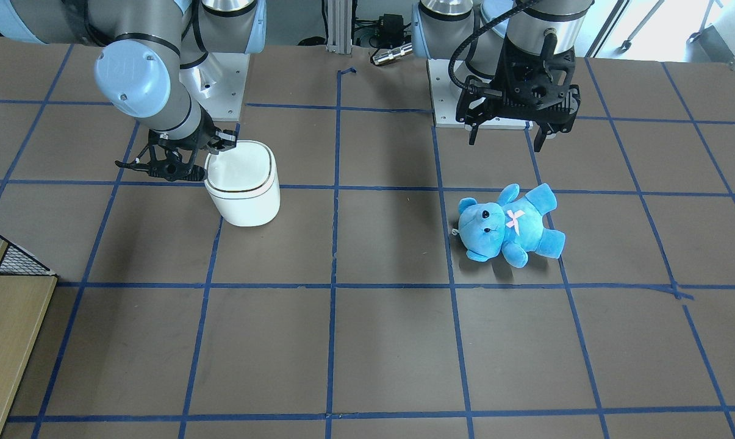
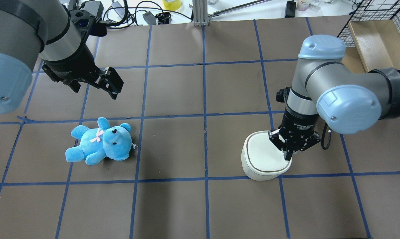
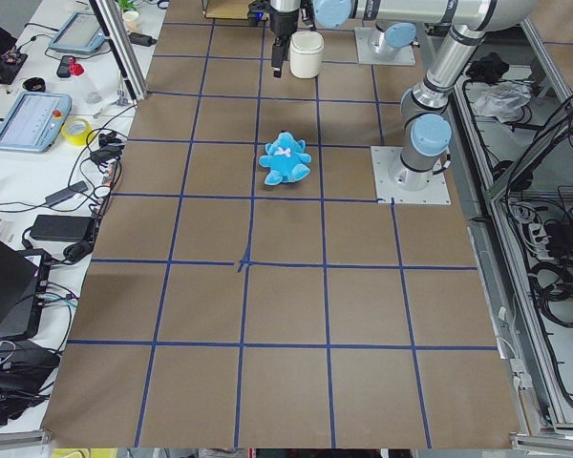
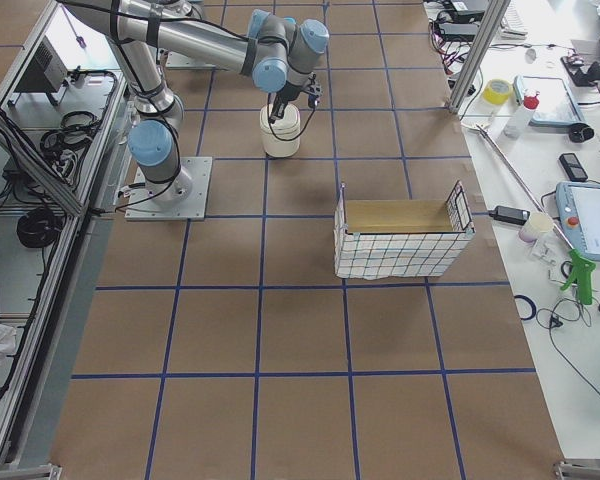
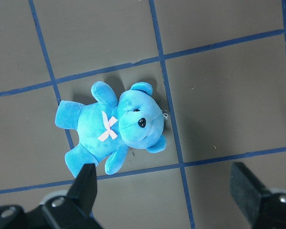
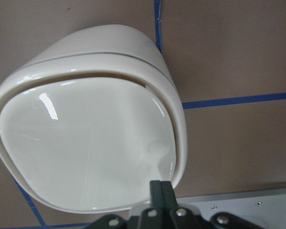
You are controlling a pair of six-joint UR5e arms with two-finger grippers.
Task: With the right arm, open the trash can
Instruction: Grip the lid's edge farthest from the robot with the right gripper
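Observation:
The white trash can (image 2: 264, 159) stands on the table with its flat lid (image 6: 86, 152) on top. It also shows in the front view (image 1: 245, 189). My right gripper (image 2: 288, 156) points down over the can's right rim. Its fingers are pressed together, and their tips (image 6: 160, 188) rest at the lid's edge and hold nothing. My left gripper (image 2: 110, 83) hangs open and empty above the table. Its wrist view shows both fingers (image 5: 86, 183) spread wide.
A blue teddy bear (image 2: 100, 141) lies on its back on the left half of the table, below my left gripper. A wire basket holding a wooden box (image 2: 375, 36) stands at the far right corner. Cables and tools lie beyond the table's far edge.

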